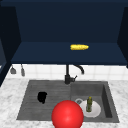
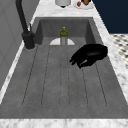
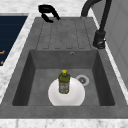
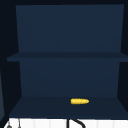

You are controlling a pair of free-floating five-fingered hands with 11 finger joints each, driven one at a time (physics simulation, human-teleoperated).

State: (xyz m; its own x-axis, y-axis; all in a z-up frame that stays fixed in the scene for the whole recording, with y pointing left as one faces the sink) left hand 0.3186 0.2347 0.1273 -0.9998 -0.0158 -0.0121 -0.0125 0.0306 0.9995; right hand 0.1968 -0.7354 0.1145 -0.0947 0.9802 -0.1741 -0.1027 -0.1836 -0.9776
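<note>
— Front view? 
— The left hand (image 1: 42, 97) is hovering over the sink's drainboard (image 1: 32, 105), fingers loosely curled, holding nothing. 
— Side views? 
— The bottle (image 3: 64, 82) is standing upright on the white plate (image 3: 75, 96) in the basin, well apart from that hand (image 2: 89, 55).

The ribbed drainboard (image 2: 62, 75) lies open; bottle (image 3: 64, 82) and plate (image 3: 75, 96) crowd the basin (image 3: 37, 82).

one bottle (image 3: 64, 82), one plate (image 3: 76, 96), one corn cob (image 1: 79, 47)
</note>
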